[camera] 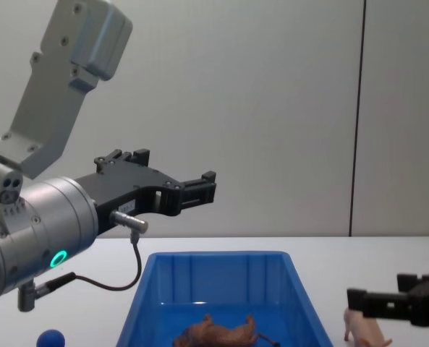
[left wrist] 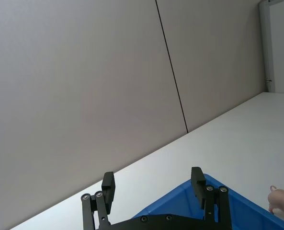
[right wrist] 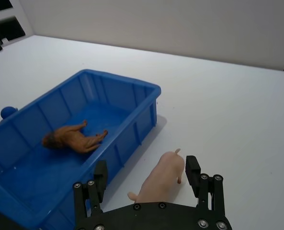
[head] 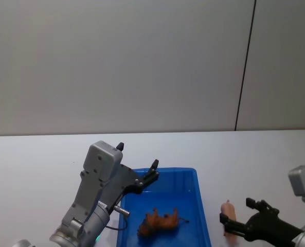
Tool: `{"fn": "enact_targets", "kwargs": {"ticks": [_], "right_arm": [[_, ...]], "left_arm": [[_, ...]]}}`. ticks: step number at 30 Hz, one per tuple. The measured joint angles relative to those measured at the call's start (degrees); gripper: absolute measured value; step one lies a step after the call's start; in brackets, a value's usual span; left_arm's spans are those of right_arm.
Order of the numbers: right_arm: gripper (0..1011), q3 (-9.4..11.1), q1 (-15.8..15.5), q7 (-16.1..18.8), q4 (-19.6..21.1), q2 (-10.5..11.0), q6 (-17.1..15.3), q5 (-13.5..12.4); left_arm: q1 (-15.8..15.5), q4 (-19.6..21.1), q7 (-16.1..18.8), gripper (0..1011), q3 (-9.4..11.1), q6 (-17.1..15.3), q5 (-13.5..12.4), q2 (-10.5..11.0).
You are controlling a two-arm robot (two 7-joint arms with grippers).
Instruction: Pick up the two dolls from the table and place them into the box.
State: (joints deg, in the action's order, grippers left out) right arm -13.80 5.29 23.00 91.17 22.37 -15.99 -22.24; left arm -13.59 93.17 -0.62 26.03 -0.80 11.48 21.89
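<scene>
In the head view the brown doll lies in the box, so the left claw hangs open and empty above it, and in the right wrist view the right claw, open and empty, straddles the pink pig on the desk beside the box, apparently to grasp it.

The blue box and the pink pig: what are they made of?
The box looks like hard moulded plastic: smooth, slightly shiny, with ribbed walls. The pig is probably plastic or rubber, smooth and evenly pink; I cannot tell which.
</scene>
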Motion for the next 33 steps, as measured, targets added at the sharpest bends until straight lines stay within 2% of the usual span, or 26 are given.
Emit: {"fn": "enact_targets", "kwargs": {"ticks": [23, 31, 33], "right_arm": [[994, -2.0, 2.7, -2.3, -6.4, -2.8, -2.0, 2.8], [816, -2.3, 3.4, -2.6, -7.8, -3.4, -2.7, 3.3], [746, -2.4, 3.5, -2.7, -8.0, -3.5, -2.8, 3.4]], "left_arm": [[0.0, 0.0, 0.0, 1002, 0.0, 0.0, 0.0, 0.0], [0.0, 0.0, 0.0, 1002, 0.0, 0.0, 0.0, 0.0], [0.0, 0.0, 0.0, 1002, 0.0, 0.0, 0.0, 0.0]]}}
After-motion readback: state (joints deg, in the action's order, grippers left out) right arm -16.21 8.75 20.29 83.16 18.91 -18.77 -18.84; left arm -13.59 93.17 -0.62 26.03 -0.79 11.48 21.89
